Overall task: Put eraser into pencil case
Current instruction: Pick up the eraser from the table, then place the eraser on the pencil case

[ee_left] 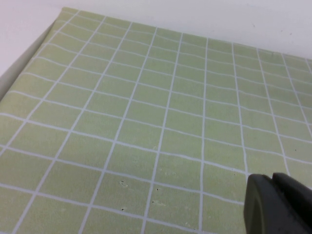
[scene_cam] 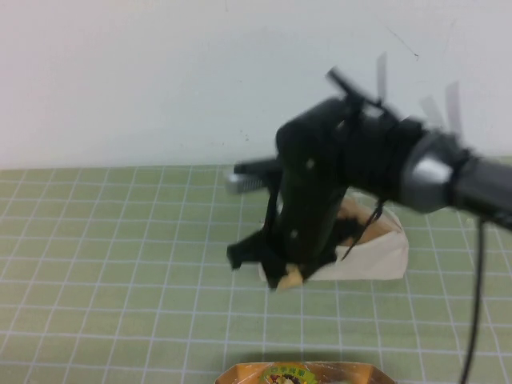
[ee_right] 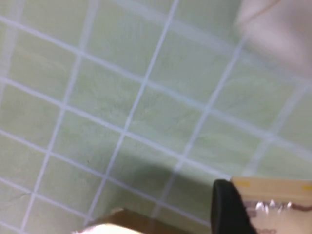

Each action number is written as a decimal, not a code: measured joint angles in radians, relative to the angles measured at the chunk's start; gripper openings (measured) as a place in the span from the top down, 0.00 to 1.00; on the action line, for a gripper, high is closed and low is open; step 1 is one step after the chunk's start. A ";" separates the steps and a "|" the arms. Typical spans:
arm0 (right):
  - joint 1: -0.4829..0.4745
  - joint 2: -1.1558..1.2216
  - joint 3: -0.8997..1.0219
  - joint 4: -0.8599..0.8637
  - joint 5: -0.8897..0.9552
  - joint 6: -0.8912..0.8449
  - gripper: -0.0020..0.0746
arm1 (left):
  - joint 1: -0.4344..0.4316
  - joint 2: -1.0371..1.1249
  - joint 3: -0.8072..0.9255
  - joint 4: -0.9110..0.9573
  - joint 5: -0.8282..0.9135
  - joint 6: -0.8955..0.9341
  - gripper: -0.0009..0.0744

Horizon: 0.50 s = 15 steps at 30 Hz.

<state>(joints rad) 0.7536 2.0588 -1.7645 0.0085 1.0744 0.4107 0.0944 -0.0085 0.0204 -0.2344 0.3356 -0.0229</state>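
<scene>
My right gripper (scene_cam: pixel 282 272) hangs over the green grid mat, just in front of the left part of the pencil case (scene_cam: pixel 370 250), a cream fabric pouch lying open with a darker inside. It is shut on the eraser (scene_cam: pixel 292 278), a small tan block. In the right wrist view the eraser (ee_right: pixel 273 207) shows its pale label beside one black finger (ee_right: pixel 228 207), and the gripper (ee_right: pixel 263 214) is above the mat. The pencil case is a pale blur at that view's edge (ee_right: pixel 280 29). My left gripper (ee_left: pixel 280 204) hovers over bare mat, fingers together and empty; it is out of the high view.
An orange-rimmed package (scene_cam: pixel 296 374) sits at the mat's near edge; it also shows as a brown edge in the right wrist view (ee_right: pixel 124 219). A white wall (scene_cam: pixel 160 80) bounds the mat at the back. The mat's left half (scene_cam: pixel 104 264) holds nothing.
</scene>
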 joint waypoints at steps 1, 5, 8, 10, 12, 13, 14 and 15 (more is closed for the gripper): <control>0.000 -0.037 0.000 -0.026 0.000 -0.011 0.58 | 0.000 0.000 0.000 0.000 0.000 0.000 0.99; -0.008 -0.138 -0.002 -0.171 -0.008 -0.030 0.58 | 0.000 0.000 0.000 0.000 0.000 0.000 0.99; -0.040 -0.163 -0.002 -0.259 -0.037 -0.033 0.58 | 0.000 0.000 0.000 0.000 0.000 0.000 0.99; -0.068 -0.154 -0.002 -0.271 -0.053 -0.035 0.58 | 0.000 0.000 0.000 0.000 0.000 0.000 0.99; -0.088 -0.135 -0.002 -0.276 -0.060 -0.035 0.58 | 0.000 0.000 0.000 0.000 0.000 0.000 0.99; -0.094 -0.122 -0.002 -0.276 -0.065 -0.037 0.58 | 0.000 0.000 0.000 0.000 0.000 0.000 0.99; -0.098 -0.111 -0.002 -0.276 -0.069 -0.038 0.58 | 0.000 0.000 0.000 0.000 0.000 0.000 0.99; -0.100 -0.098 -0.002 -0.276 -0.076 -0.038 0.58 | 0.000 0.000 0.000 0.000 0.000 0.000 0.99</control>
<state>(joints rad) 0.6540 1.9612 -1.7664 -0.2673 0.9985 0.3725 0.0944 -0.0085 0.0204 -0.2344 0.3356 -0.0229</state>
